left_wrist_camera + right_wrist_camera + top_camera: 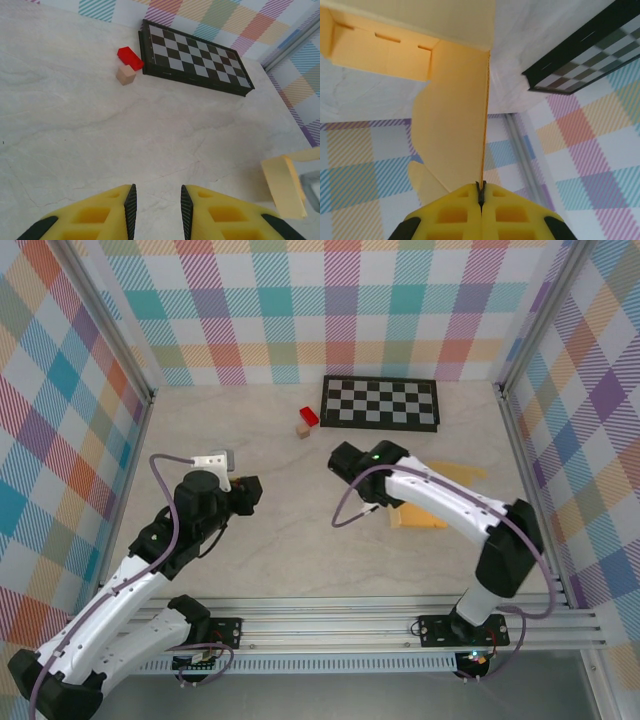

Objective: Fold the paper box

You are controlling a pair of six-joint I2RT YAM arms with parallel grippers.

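Item: paper box (421,517), a thin yellow-orange card cut-out with flaps and slotted tabs. It sits over the right half of the pale marbled table surface (300,560), nearer the right edge than the left and between the checkerboard and the near edge. It is partly folded, and one panel (455,100) stands up from the rest with a side wall bearing three slots beside it. From the left wrist it appears as a pale folded corner (285,186) at the right. Right gripper (481,192), yellow fingers with black pads: jaws pressed together, pinching the thin edge of the upright card panel between them. Left gripper (157,200), same make: jaws standing a modest way apart with nothing between them, poised over bare surface in the left half, well apart from the card. In the overhead view it is at the end of the left arm (249,495). Other contents: black-and-white checkerboard mat (380,403) with a dark frame, lying flat along the far edge, right of centre. A small red block (308,416) is just beside the mat's left end. A small tan block (303,430) lies against the red one on its near side.
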